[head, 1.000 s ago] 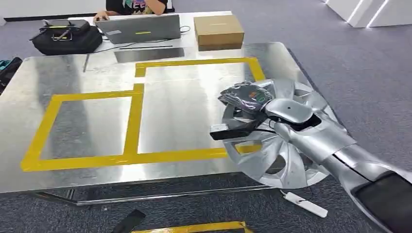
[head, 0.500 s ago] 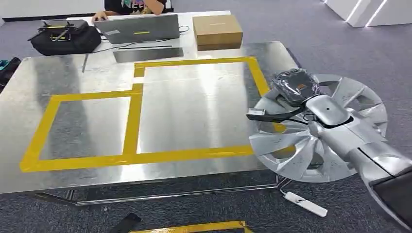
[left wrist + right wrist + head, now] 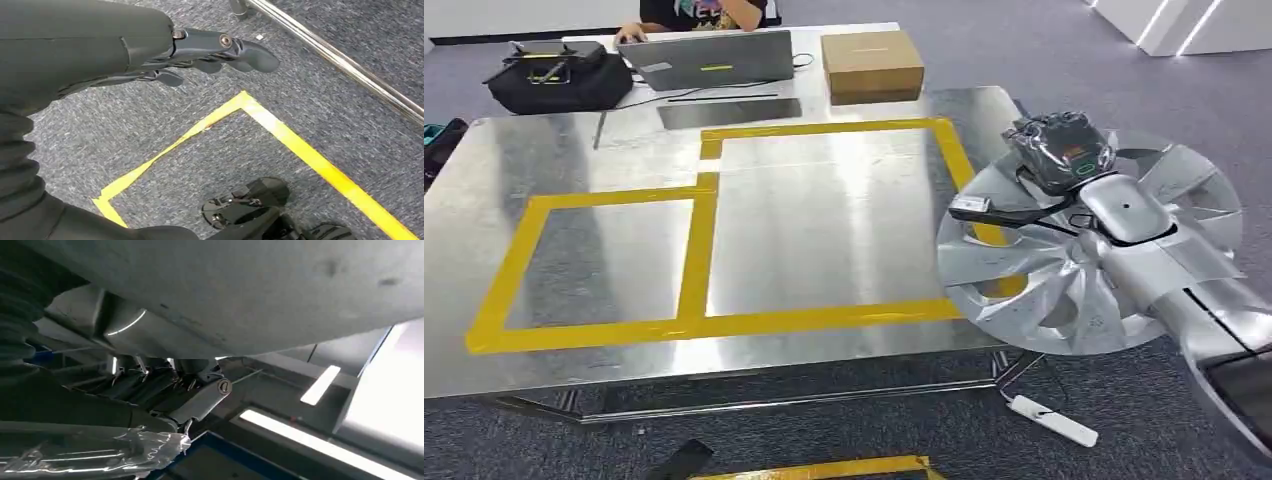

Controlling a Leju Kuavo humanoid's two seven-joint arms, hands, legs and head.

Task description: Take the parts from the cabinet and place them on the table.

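- The bench (image 3: 824, 240) is a bare, shiny metal sheet marked with yellow tape (image 3: 694, 250) in joined rectangles; it stands on grey carpet (image 3: 1064, 60).
- At the bench's far edge, on a white desk, sit a black bag (image 3: 554, 78), a grey laptop (image 3: 709, 58) and a brown cardboard box (image 3: 872, 62); a person's hand (image 3: 631, 36) rests by the laptop.
- A white power strip (image 3: 1052, 420) lies on the carpet under the bench's near right corner.
- The right hand (image 3: 1064, 150), wrapped in clear plastic, has its fingers closed on the silver wheel cover (image 3: 1034, 290), which hangs tilted over the bench's right edge, partly past it.
- The left hand (image 3: 200, 50) hangs above carpet with yellow floor tape (image 3: 280, 132), fingers loosely apart and holding nothing.
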